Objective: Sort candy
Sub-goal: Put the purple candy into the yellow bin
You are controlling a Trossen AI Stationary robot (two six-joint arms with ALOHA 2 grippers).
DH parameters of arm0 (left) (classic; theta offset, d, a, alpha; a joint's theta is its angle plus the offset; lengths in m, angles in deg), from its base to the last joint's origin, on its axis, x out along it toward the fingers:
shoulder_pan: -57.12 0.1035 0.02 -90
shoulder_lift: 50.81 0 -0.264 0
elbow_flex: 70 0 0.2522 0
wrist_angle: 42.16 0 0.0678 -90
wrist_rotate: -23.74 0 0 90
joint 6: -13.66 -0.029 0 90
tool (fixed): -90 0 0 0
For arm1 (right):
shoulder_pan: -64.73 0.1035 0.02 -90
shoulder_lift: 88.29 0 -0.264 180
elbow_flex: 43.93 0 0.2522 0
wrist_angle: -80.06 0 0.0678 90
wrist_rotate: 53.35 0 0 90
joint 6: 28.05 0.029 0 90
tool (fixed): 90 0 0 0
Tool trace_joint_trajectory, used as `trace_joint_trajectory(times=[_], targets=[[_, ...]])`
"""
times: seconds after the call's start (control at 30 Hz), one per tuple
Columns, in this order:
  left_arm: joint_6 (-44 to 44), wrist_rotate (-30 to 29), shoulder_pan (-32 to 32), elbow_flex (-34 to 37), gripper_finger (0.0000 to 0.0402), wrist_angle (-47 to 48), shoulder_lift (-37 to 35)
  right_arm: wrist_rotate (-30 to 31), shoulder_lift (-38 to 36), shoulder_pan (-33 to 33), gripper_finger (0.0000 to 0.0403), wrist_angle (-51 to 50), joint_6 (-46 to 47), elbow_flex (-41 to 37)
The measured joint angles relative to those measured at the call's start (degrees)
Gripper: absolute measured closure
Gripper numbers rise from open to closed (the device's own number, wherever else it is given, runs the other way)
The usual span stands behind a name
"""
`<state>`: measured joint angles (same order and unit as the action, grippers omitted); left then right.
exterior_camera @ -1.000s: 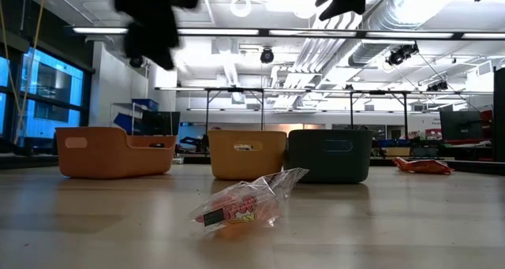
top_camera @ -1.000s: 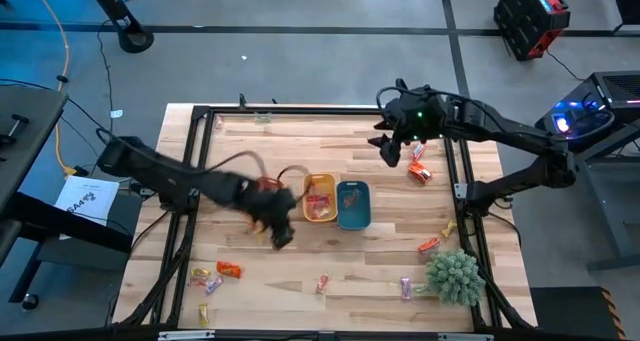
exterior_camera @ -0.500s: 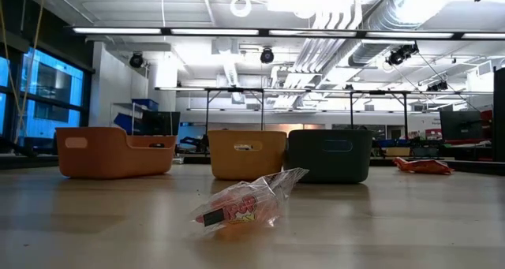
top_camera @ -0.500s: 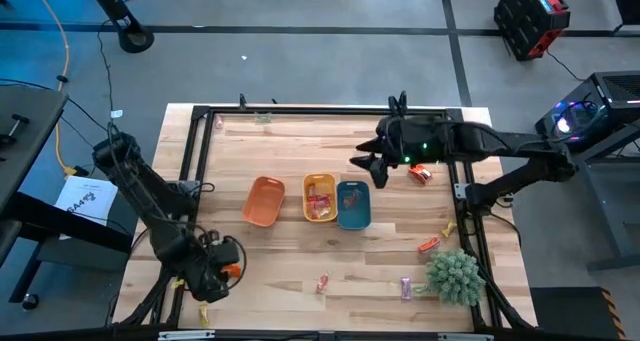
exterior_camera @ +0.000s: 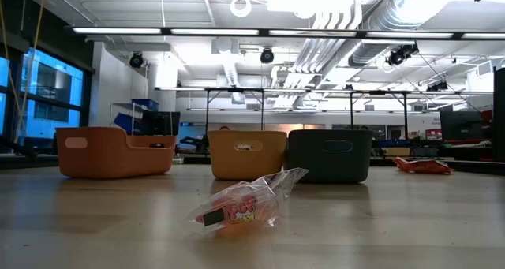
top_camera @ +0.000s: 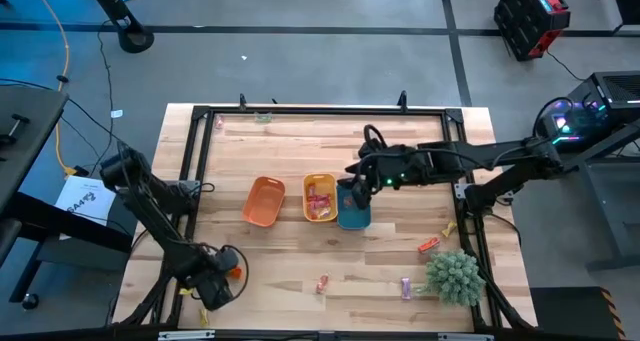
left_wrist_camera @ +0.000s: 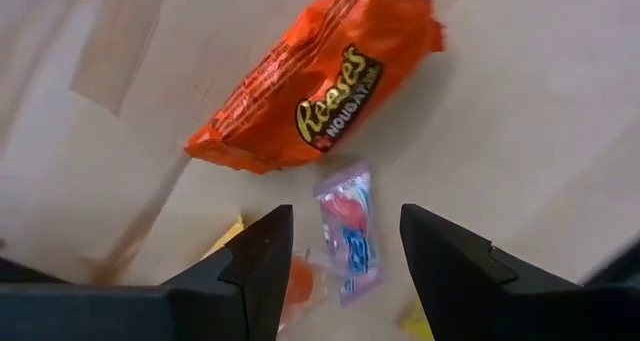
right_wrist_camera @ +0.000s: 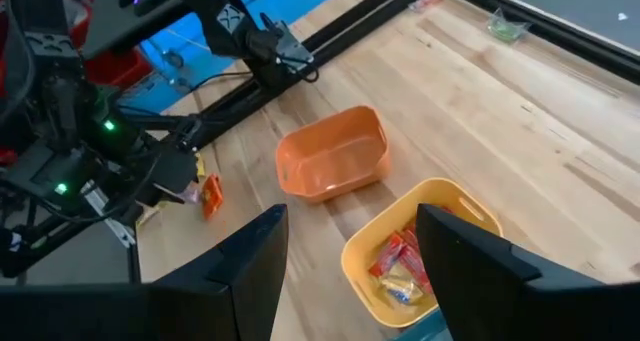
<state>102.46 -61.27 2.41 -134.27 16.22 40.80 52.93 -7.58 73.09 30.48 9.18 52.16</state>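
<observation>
1. Down at the near-left corner of the tabletop [top_camera: 270, 131], left end effector [top_camera: 215, 286] poised low over a small cluster of candy — fingers spread apart, nothing between them.
2. Seen past those fingers in the left wrist view: pink-and-blue wrapped sweet [left_wrist_camera: 349, 229] lying flat, centred in the gap and just ahead of the tips, long axis running roughly along the line of reach, so across the closing direction.
3. Just beyond it, orange peanut-butter wrapper [left_wrist_camera: 318, 84] lying aslant and apart from the pink piece; scraps of orange and yellow wrapper close beside the fingertips.
4. Judged from this: a straight descent enough to bracket the pink sweet, no turn of the wrist needed.
5. Over at the middle, right end effector [top_camera: 358, 179] hovering above the teal tray [top_camera: 354, 213], fingers apart and empty — far from that corner, so clearly the left arm's pick.
6. Alongside: yellow tray [top_camera: 319, 198] already holding several sweets, orange tray [top_camera: 264, 200] looking empty.
7. Elsewhere: more candy near the near edge [top_camera: 322, 282] and toward the right by the green plant ball [top_camera: 455, 276], closer to the right arm.
</observation>
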Motion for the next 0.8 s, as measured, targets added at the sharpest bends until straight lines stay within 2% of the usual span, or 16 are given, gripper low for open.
trace_joint_trajectory(times=[0.27, 0.33, 0.4, 0.47, 0.5, 0.67, 0.73, 0.8], targets=[[3.96, 3.94, 1.18, -0.31, 0.0228, -3.37, 6.38, -0.27, -0.20, 0.00, 0.0187, -0.85, -4.34, 0.00], [3.97, 3.94, 1.17, -0.32, 0.0251, -3.60, 6.32, -0.49, -0.22, -0.09, 0.0187, -1.74, -5.22, 0.00], [4.14, 3.57, 1.22, -0.30, 0.0298, -3.70, 4.90, -0.53, -0.22, -0.11, 0.0187, -2.72, -6.03, 0.00], [4.05, 2.70, 1.56, 0.10, 0.0359, -2.60, 2.69, -0.68, -0.22, -0.11, 0.0187, -3.23, -6.56, 0.00], [3.79, 2.46, 1.71, 0.13, 0.0377, -2.36, 0.98, -0.88, -0.27, -0.11, 0.0187, -3.69, -6.92, 0.00], [4.01, 1.60, 1.85, -0.04, 0.0381, -2.29, -10.21, -1.93, -0.89, -0.09, 0.0187, -5.35, -8.46, 0.00], [3.92, -1.60, 1.90, -0.41, 0.0390, -2.30, -15.73, -1.99, -1.38, -0.09, 0.0187, -5.55, -9.13, 0.00], [2.56, -8.58, 2.88, -0.79, 0.0397, -2.53, -20.70, -2.00, -2.12, -0.09, 0.0187, -5.55, -9.41, 0.00]])
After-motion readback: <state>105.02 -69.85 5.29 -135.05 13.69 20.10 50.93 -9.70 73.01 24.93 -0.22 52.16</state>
